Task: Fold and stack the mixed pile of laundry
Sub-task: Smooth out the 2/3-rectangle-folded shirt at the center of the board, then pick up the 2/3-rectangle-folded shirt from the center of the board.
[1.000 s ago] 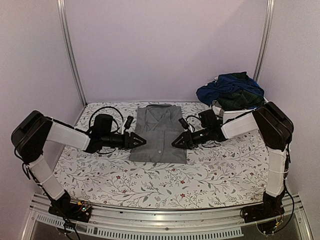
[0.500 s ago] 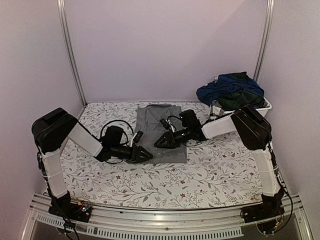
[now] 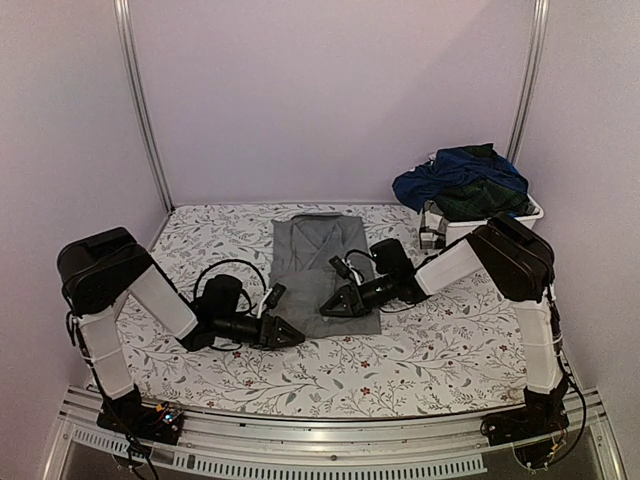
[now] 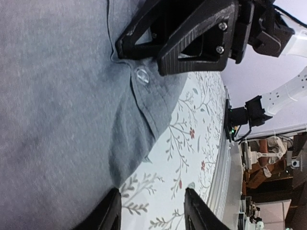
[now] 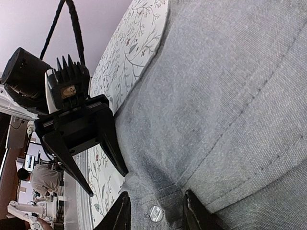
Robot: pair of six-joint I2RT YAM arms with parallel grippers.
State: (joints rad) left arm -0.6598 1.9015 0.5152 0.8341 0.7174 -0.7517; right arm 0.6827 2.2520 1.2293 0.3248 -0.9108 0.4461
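Top external: grey shirt (image 3: 315, 250) lies flat on the bench (image 3: 440, 340). Left fingers (image 3: 285, 333), released, rest at its 7 o'clock corner; right fingers (image 3: 338, 303), released, are over its lower middle.

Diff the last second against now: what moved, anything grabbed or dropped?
Both arms pulled back toward the near edge. The left gripper slid from the grey shirt's left side to its near-left hem corner; the right gripper crossed from the right side to over the shirt's lower middle. Both jaws open, nothing gripped or released. The shirt's near hem shifted slightly toward the near edge; bin and the clothes in it unchanged.
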